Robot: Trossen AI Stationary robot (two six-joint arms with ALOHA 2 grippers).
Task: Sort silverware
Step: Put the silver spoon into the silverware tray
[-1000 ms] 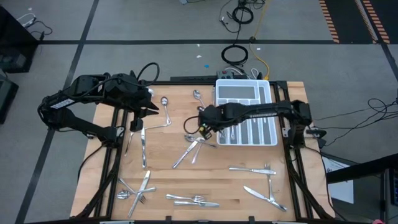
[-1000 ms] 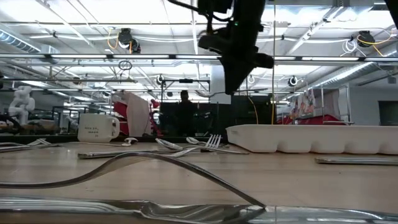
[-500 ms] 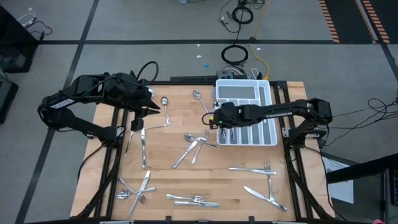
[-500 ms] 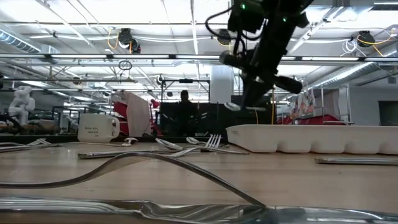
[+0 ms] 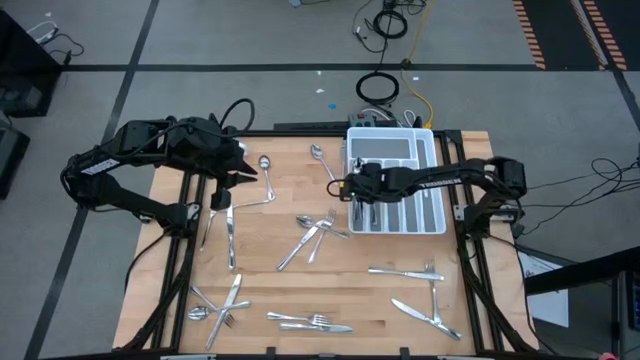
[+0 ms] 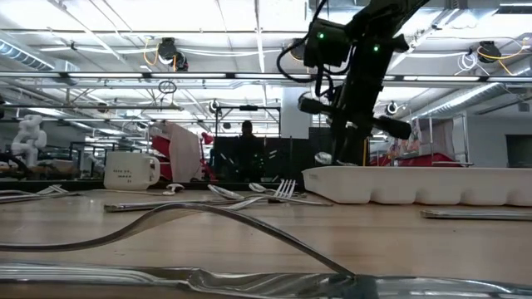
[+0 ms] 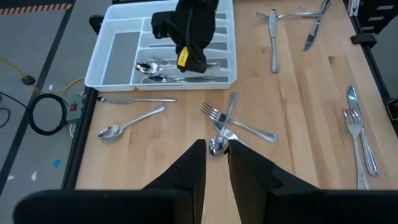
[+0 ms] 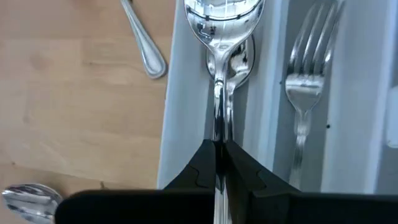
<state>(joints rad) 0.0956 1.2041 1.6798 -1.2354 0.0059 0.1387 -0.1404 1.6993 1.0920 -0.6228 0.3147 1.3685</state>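
My right gripper (image 5: 350,188) hangs over the near-left compartment of the white tray (image 5: 395,131), shut on a spoon (image 8: 217,12). The spoon's bowl (image 6: 324,158) hangs just above the tray's rim (image 6: 416,184). Another spoon (image 8: 239,53) lies flat in that compartment beneath it, and a fork (image 8: 303,87) lies in the one beside it. My left gripper (image 5: 245,178) waits high over the table's far left, its fingers (image 7: 193,168) slightly apart with nothing between them. More silverware lies loose on the table, including a crossed pile (image 5: 315,230) at the middle. My right gripper pinches the spoon's handle (image 8: 217,124) between its two fingers. The fingers slant steeply down from the table's right side, and the spoon sticks out ahead of them with its bowl foremost. It is lifted clear, lined up along the compartment.
Two spoons (image 5: 265,162) (image 5: 318,152) lie at the far edge. A knife (image 5: 230,240) lies at the left and a bent piece (image 5: 255,195) lies below my left gripper. More pieces lie along the near edge (image 5: 310,322) and near right (image 5: 405,272). A white mug (image 6: 129,170) stands far left.
My right gripper has carried the spoon toward the right and far edges, to the tray. It has rolled its wrist and sunk until the bowl hangs just over the tray's rim.
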